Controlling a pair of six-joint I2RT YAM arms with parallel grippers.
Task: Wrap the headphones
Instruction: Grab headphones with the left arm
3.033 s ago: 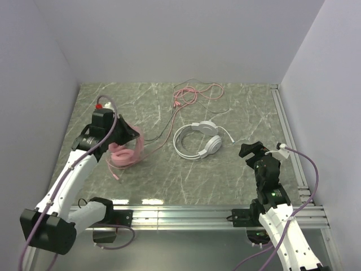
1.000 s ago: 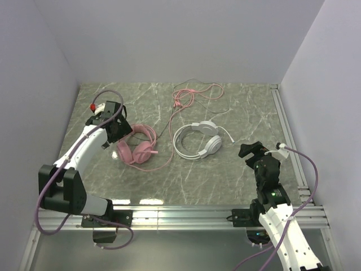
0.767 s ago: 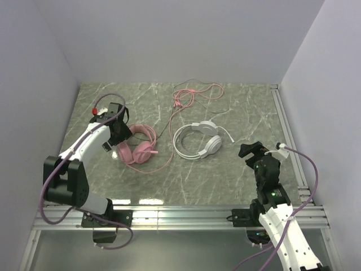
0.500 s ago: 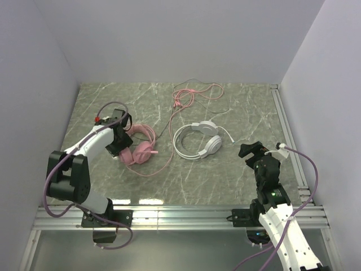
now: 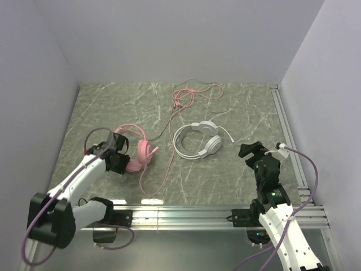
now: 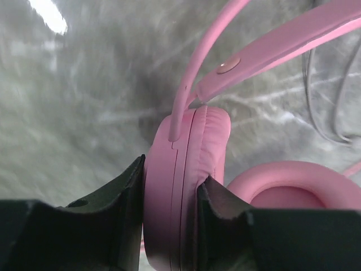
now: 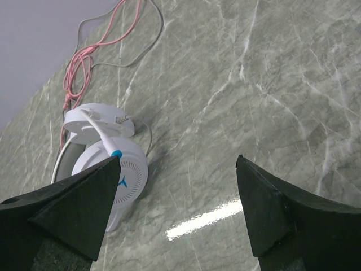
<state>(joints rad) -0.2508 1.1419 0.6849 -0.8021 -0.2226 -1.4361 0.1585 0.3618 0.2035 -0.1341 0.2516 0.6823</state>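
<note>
**While my left gripper (image 6: 171, 186) clamps a pink ear cup, my right gripper (image 7: 177, 209) hangs open**

As far as the left wrist view shows me, the two black fingers (image 6: 127, 192) press on opposite faces of one padded ear cup (image 6: 189, 152) of the pink headset (image 5: 140, 151). That gripper is therefore closed on the cup, low at the left of the bench (image 5: 237, 113). The second cup (image 6: 293, 186) sits just right of the fingers, and the band (image 6: 282, 45) arches away above. My right gripper waits near the right edge with its fingers spread wide and nothing between them. The white headset (image 5: 197, 142) lies flat ahead of it and to its left, apart from both grippers and near the pink one without touching it.

The pink headset is one colour all over, with a small round stud on its band. Its thin pink cable (image 7: 70, 84) loops toward the near edge, then runs past the white headset to a loose tangle at the far side. The white headset has round cups, one with a vented face, and a white stalk (image 7: 98, 134) with a blue tip.

I see a grey-green marble pattern with pale veins on the bench, an aluminium rail (image 5: 186, 215) along its near edge, and plain pale walls (image 5: 169, 39) on three sides.
</note>
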